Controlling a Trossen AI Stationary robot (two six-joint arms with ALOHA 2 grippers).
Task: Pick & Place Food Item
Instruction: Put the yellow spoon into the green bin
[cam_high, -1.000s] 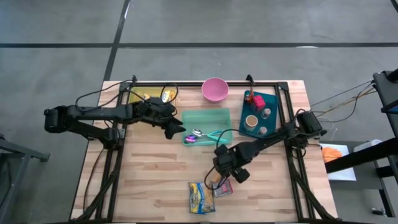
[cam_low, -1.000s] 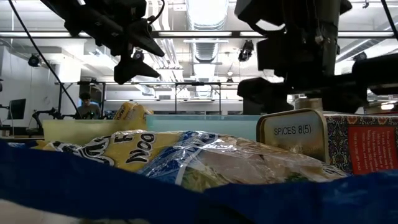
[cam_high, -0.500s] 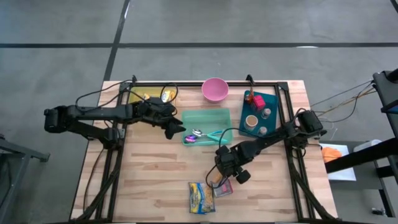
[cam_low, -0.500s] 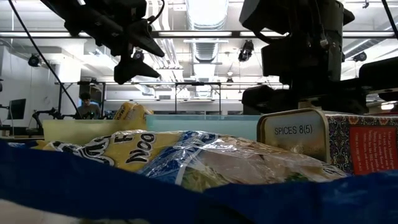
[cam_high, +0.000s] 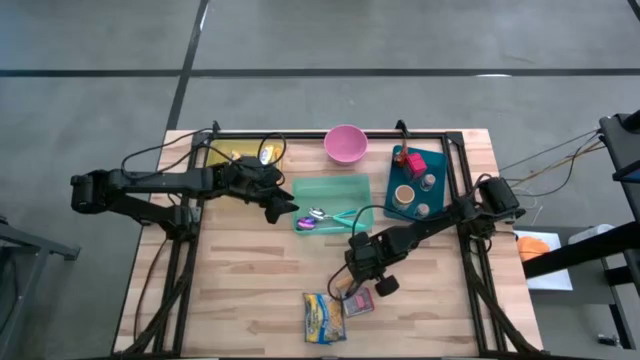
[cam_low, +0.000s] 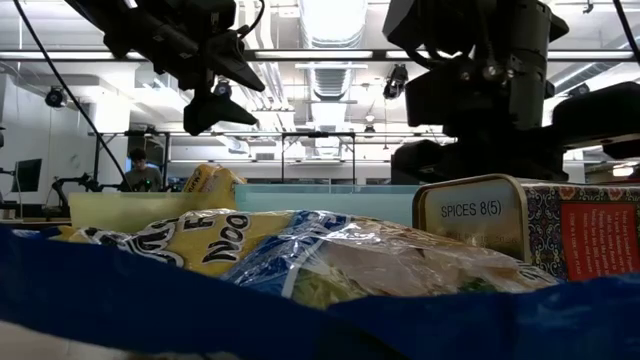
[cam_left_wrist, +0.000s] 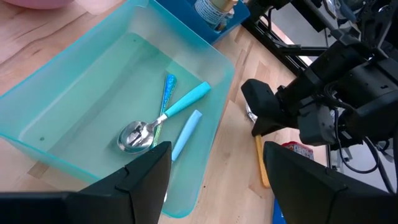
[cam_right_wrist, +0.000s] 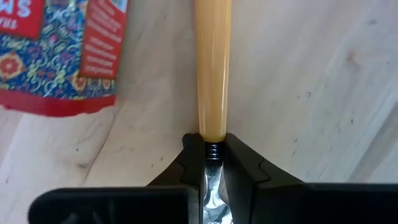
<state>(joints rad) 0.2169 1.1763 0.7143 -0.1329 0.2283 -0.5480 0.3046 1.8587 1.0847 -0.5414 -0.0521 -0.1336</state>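
- Right wrist view shows the task's thing at hand: a utensil with a yellow handle (cam_right_wrist: 212, 68) lying flat on the wooden tabletop (cam_right_wrist: 311, 93), just beside a red patterned spice packet (cam_right_wrist: 59, 53).
- The right claw (cam_right_wrist: 212, 152) is closed narrow on this utensil, at the place where the yellow handle meets the metal part.
- From the high view, the right claw (cam_high: 362, 272) is near the front middle of the tabletop, next to the spice packet (cam_high: 358, 301) and a yellow noodle packet (cam_high: 322, 318).
- I judge the step in hand is the lift. To do it well, the arm should rise straight up and slowly, because the grip is at one end and the long handle may swing down or turn between the fingers.
- It should also stay clear of the spice packet, so that the handle does not drag it.
- The teal bin (cam_left_wrist: 124, 93) with a spoon (cam_left_wrist: 140, 134) and other cutlery inside is probably the place to put it, but this is only my guess.
- The left claw (cam_high: 278, 207) waits wide over the left edge of this bin and holds nothing.
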